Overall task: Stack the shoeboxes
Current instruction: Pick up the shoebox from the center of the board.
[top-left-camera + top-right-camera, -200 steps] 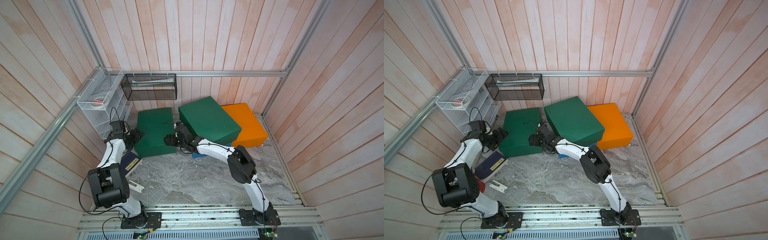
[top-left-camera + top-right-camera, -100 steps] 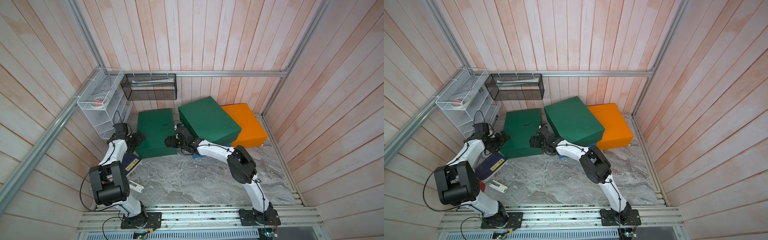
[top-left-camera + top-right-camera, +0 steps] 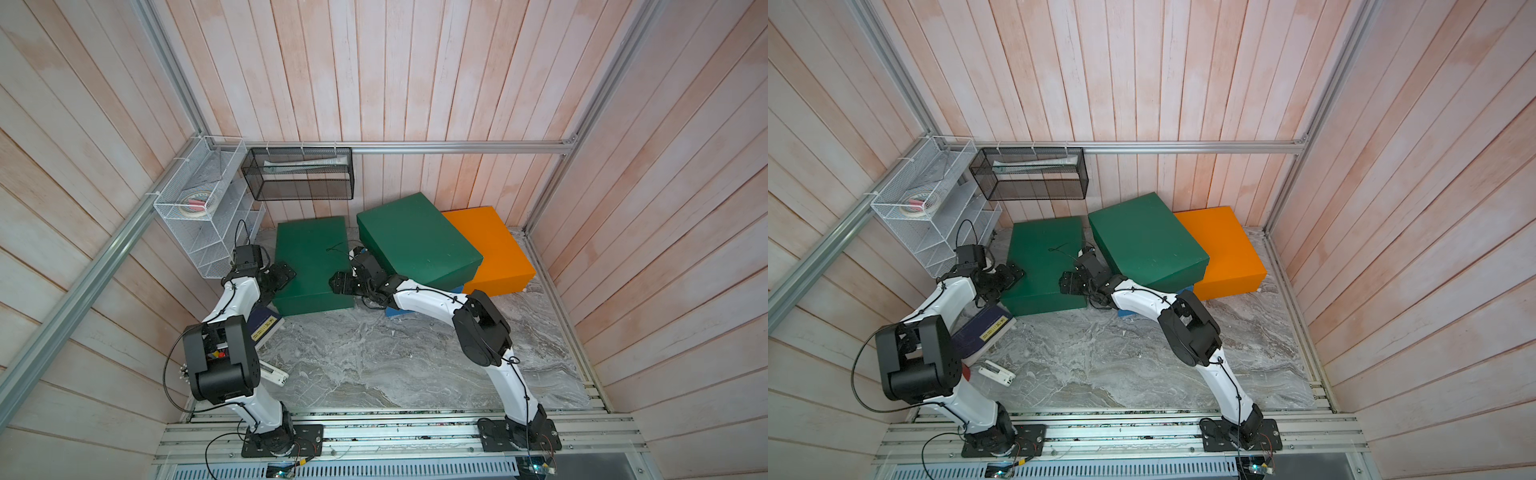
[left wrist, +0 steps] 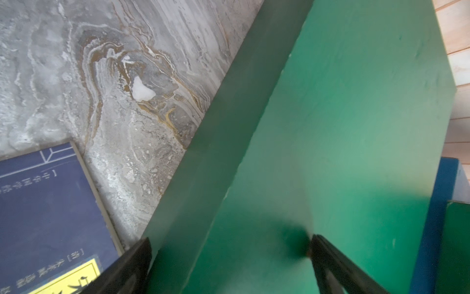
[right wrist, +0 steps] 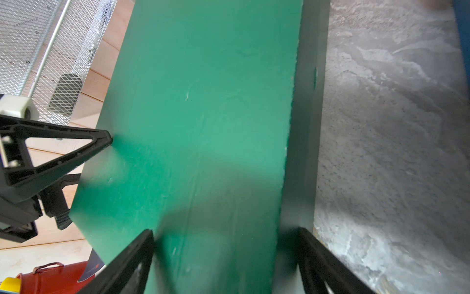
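1. Four shoeboxes: two green, one orange, one blue
2. The flat green shoebox [image 3: 311,257] is centre-left; the tilted green shoebox [image 3: 415,241] lies over the orange shoebox [image 3: 494,249] and the blue shoebox [image 3: 395,311]
3. The left gripper [image 3: 286,273] and the right gripper [image 3: 338,284], jaws wide, straddle the flat one's opposite edges
4. Only the top views show the orange one

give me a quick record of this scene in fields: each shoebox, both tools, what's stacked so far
flat green shoebox: on the marble floor, nothing on it
tilted green shoebox: atop the blue shoebox, overlapping the orange shoebox
blue shoebox: mostly hidden underneath
orange shoebox: on the floor, back right corner
left tool: open, straddling one edge of the flat green shoebox
right tool: open, straddling its opposite edge
navy book: on the floor by the left arm
stack: one rough pair, not aligned
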### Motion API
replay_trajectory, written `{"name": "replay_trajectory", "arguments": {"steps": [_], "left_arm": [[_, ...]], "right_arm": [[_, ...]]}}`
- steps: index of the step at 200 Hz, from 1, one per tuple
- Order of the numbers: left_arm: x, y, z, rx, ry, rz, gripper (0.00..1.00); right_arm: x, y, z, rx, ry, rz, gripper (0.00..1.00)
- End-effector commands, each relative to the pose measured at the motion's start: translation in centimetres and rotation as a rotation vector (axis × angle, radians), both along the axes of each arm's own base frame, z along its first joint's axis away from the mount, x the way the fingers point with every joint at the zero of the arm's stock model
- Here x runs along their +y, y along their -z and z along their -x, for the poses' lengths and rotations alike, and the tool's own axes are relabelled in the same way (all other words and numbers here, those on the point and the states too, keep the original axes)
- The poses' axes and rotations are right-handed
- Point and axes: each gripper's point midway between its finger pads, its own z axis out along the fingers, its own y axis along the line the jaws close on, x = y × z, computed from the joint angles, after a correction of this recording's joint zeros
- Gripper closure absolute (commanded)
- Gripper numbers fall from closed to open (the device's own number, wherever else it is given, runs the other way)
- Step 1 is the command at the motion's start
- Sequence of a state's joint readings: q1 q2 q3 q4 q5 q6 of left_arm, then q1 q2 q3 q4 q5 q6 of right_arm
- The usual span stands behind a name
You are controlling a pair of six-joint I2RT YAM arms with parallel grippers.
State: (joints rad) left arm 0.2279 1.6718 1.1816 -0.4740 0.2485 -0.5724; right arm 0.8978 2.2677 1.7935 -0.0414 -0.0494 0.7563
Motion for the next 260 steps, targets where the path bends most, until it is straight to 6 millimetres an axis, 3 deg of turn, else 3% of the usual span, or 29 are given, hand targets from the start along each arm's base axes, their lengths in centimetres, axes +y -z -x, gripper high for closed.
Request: {"name": "replay_trajectory", "arguments": {"steps": [1,41,104,170,260], "left_arm": [[-2.6,2.9,0.6,0.080,0.053,0.062,0.00],[-3.4,2.4,0.5,0.062,0.067,0.094,0.00],[-4.5,-3.1,0.0,-0.054,0.090,0.145,0.02],[-5.1,-7.0,0.5,-0.121,0.093,0.169,0.02],[-5.2,-12.0,1.3,-0.203,0.085,0.161,0.02]], "right_arm": [[1.3,3.7,1.6,0.063,-0.060,0.033,0.12],[1.9,2.9,1.8,0.052,-0.085,-0.007,0.13],[2.4,-2.5,2.0,-0.023,-0.121,-0.084,0.22],[3.0,-7.3,2.5,-0.076,-0.159,-0.144,0.25],[3.7,-11.3,3.7,-0.112,-0.195,-0.169,0.26]]}}
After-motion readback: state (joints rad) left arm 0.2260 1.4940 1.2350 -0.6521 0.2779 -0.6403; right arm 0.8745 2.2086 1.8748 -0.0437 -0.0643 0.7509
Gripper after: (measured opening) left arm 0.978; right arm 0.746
